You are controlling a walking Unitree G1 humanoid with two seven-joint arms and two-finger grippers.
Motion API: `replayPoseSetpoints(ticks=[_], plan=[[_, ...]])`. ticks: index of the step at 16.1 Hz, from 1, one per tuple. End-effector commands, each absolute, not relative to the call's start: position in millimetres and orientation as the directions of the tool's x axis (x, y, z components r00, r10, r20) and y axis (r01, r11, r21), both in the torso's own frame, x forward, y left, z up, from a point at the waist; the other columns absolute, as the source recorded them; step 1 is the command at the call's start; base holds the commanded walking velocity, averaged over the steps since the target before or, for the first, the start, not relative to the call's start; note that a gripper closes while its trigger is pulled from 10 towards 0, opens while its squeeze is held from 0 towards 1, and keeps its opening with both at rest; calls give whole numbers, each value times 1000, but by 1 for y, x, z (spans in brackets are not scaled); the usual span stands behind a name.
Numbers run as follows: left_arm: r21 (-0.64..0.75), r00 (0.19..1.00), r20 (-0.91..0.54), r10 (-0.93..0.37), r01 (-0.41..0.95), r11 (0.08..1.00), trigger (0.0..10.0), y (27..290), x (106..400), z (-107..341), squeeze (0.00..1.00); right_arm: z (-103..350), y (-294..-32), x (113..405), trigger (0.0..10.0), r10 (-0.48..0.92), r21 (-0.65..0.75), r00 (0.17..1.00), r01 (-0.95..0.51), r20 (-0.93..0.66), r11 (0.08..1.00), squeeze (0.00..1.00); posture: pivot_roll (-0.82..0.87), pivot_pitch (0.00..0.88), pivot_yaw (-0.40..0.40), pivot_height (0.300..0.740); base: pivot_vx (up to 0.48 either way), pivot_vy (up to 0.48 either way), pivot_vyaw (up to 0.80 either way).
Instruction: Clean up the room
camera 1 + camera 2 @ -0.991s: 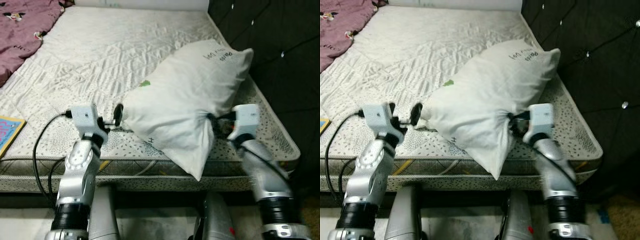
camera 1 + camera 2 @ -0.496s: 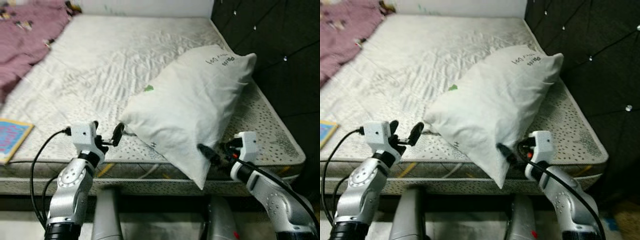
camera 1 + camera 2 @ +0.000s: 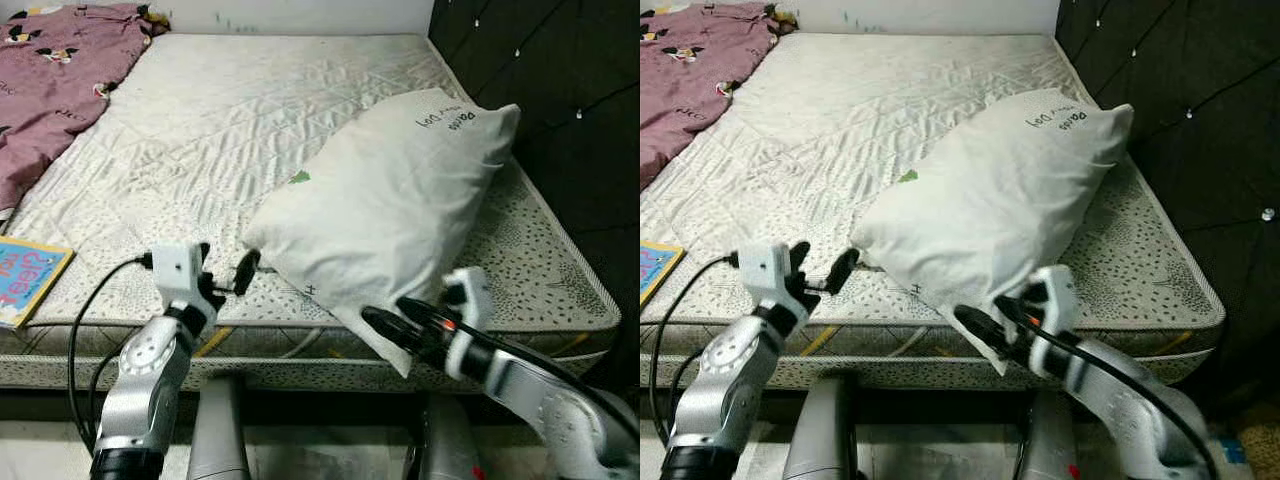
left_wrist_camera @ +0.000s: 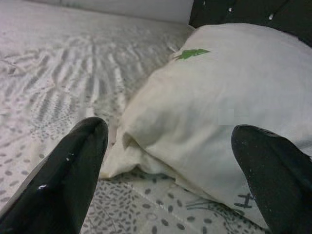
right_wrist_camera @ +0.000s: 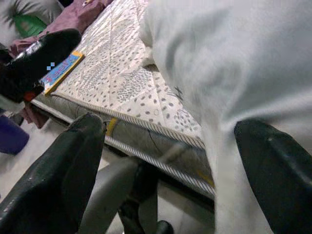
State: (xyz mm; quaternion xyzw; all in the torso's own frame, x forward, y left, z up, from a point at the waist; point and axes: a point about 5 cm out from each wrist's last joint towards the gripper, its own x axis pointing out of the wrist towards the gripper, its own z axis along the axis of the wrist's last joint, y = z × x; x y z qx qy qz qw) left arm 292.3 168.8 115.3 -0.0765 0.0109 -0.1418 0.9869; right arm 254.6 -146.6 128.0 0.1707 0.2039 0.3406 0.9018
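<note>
While the white pillow (image 3: 395,205) lies slantwise on the bare mattress (image 3: 230,120), toward the robot's right side and with its lowest corner hanging over the near edge, both grippers sit close to it with nothing held. The left gripper (image 3: 226,272) hovers just above the mattress's dotted border, its two black fingers (image 4: 58,180) spread wide and pointed at the pillow's near-left corner; in the left wrist view that creased corner lies between the fingers but a little ahead of them, untouched. A small green mark (image 4: 190,53) shows on the pillowcase, and dark handwritten lettering (image 3: 448,119) sits near its far end.

The right gripper (image 3: 992,322) is down by the mattress edge, just at the overhanging corner, fingers wide apart too. In the right wrist view the pale pillow cloth fills the space beside one finger (image 5: 275,170) (whether that finger touches the cloth cannot be told), while the other finger is over the mattress side.

A purple floral blanket (image 3: 50,70) is bunched at the far left of the bed. A colourful book (image 3: 28,278) lies flat near the left front edge. A dark tufted headboard (image 3: 560,90) runs along the right side, just beside the pillow.
</note>
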Motion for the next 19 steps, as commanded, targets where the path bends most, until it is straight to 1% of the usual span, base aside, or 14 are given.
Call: replayPoseSetpoints(ticks=[1, 2, 3, 4, 5, 6, 9, 11, 12, 13, 15, 16, 18, 19], plan=[[-144, 957, 12, -288, 287, 947, 10000, 169, 292, 121, 0, 130, -141, 257, 10000, 674, 410, 691, -553, -261, 726, 0, -70, 64, 4, 510, 0, 0, 0], [-142, 958, 12, -287, 286, 948, 10000, 170, 293, 122, 0, 129, -135, 262, 10000, 635, 376, 722, -527, -273, 762, 0, -67, 65, 2, 510, 0, 0, 0], [-142, 957, 12, -289, 288, 947, 10000, 170, 292, 123, 0, 126, -132, 272, 10000, 546, 330, 787, -454, -286, 828, 0, -59, 64, -4, 510, 0, 0, 0], [-146, 955, 11, -295, 294, 945, 10000, 169, 292, 123, 0, 125, -132, 274, 10000, 520, 300, 801, -438, -297, 847, 0, -59, 64, -4, 510, 0, 0, 0], [-150, 952, -1, -305, 302, 941, 10000, 169, 286, 120, 0, 120, -134, 281, 10000, 442, 202, 834, -395, -330, 896, 0, -43, 64, -13, 510, 0, 0, 0], [-142, 955, -18, -296, 290, 946, 10000, 171, 279, 116, 0, 118, -138, 285, 10000, 385, 146, 858, -357, -339, 923, 0, -35, 66, -16, 510, 0, 0, 0], [-105, 967, -112, -229, 218, 970, 10000, 182, 254, 97, 0, 122, -153, 293, 10000, 274, 48, 914, -272, -298, 961, 0, -16, 72, -26, 510, 0, 0, 0], [-100, 970, -141, -199, 186, 977, 10000, 186, 247, 91, 0, 122, -167, 295, 10000, 203, -36, 938, -222, -282, 974, 0, -12, 77, -30, 510, 0, 0, 0], [-102, 970, -134, -204, 191, 976, 10000, 181, 249, 94, 0, 123, -180, 291, 10000, 181, -47, 947, -201, -267, 978, 0, -11, 82, -31, 510, 0, 0, 0], [-101, 970, -129, -208, 196, 975, 10000, 179, 250, 96, 0, 126, -187, 284, 10000, 210, -28, 950, -223, -230, 975, 0, -22, 89, -27, 510, 0, 0, 0], [-103, 969, -125, -214, 201, 974, 10000, 178, 251, 98, 0, 134, -198, 270, 10000, 210, -21, 964, -217, -163, 976, 0, -39, 96, -23, 510, 0, 0, 0], [-104, 968, -127, -218, 206, 973, 10000, 177, 253, 97, 0, 139, -206, 255, 10000, 193, -60, 975, -201, -113, 978, 0, -48, 103, -23, 510, 0, 0, 0], [-113, 964, -131, -230, 216, 970, 10000, 173, 255, 97, 0, 140, -207, 232, 10000, 186, -95, 979, -194, -88, 976, 0, -63, 111, -18, 510, 0, 0, 0], [-117, 963, -130, -237, 222, 968, 10000, 171, 256, 97, 0, 141, -205, 223, 10000, 195, -140, 977, -206, -83, 969, 0, -74, 114, -16, 510, 0, 0, 0]])
